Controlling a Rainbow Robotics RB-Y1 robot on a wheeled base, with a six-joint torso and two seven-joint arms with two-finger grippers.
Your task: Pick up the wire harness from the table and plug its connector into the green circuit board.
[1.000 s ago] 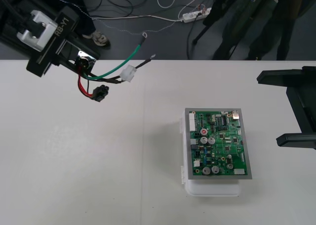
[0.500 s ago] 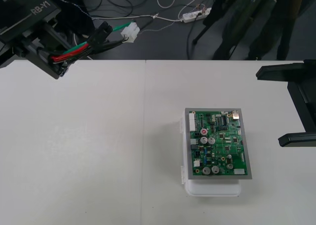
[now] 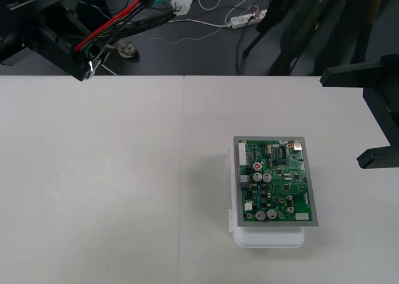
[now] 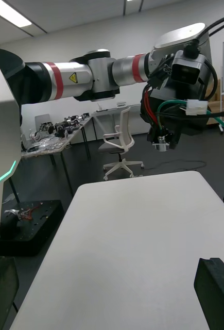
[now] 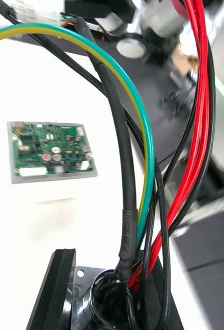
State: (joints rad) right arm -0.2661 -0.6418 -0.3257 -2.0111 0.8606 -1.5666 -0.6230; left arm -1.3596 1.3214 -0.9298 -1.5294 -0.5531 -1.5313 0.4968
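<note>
The left hand (image 3: 80,58) is clenched on the wire harness (image 3: 124,19) and holds it in the air at the bench's (image 3: 124,172) far left corner. It is off the surface and well apart from the green circuit board (image 3: 274,181).

The grip is at the socket end. In the left wrist view the round metal socket (image 5: 109,296) with its flange sits between the black fingers (image 5: 55,289), and the wires rise straight out of it.

The bundle is made up of:
- a pair of bright red wires (image 5: 202,129);
- several thin black wires;
- a thicker black sleeved lead (image 5: 119,154);
- one green wire with a yellow stripe (image 5: 142,124), which arcs away from the rest.

In the front view the wires fan up and to the right from the hand. They end in a small white connector (image 3: 182,1) over the dark floor (image 3: 206,47). I cannot make out the black plug with certainty.

In the right wrist view the left hand hangs above the bench's far end with a camera (image 4: 189,67) on top. The red and green wires and the white connector stick out beside it.

The board lies flat on its white base (image 3: 268,237) towards the right of the bench, with nothing touching it.

The right hand (image 3: 343,119) waits at the right edge. It is released, with its two black fingers standing far apart, and grasps nothing.
</note>
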